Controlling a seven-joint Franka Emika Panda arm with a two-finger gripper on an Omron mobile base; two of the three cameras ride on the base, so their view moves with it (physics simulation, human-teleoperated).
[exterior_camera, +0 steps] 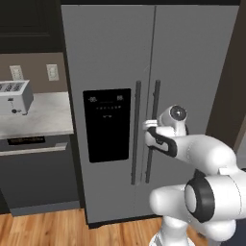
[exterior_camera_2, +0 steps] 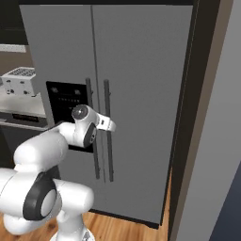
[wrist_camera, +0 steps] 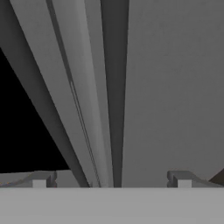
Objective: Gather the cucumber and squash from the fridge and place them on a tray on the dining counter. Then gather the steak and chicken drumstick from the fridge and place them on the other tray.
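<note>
The tall grey fridge (exterior_camera: 192, 72) (exterior_camera_2: 141, 70) stands with both doors shut, so the cucumber, squash, steak and chicken drumstick are hidden. My gripper (exterior_camera: 147, 127) (exterior_camera_2: 113, 126) (wrist_camera: 111, 179) is open at mid-height against the door fronts, at the two dark vertical handles. In the hand view the right door's handle (wrist_camera: 114, 87) (exterior_camera: 154, 129) (exterior_camera_2: 107, 136) runs between my spread fingertips (wrist_camera: 41, 179), with nothing gripped. The left handle (exterior_camera: 137, 132) and the black dispenser panel (exterior_camera: 106, 124) lie just to the left. Both trays and the dining counter are out of view.
A white toaster (exterior_camera: 14, 97) (exterior_camera_2: 20, 80) sits on a pale counter (exterior_camera: 45, 117) left of the fridge, above a dark appliance front (exterior_camera: 38, 168). A grey wall panel (exterior_camera_2: 212, 155) stands close on the fridge's right. Wood floor (exterior_camera: 43, 228) lies below.
</note>
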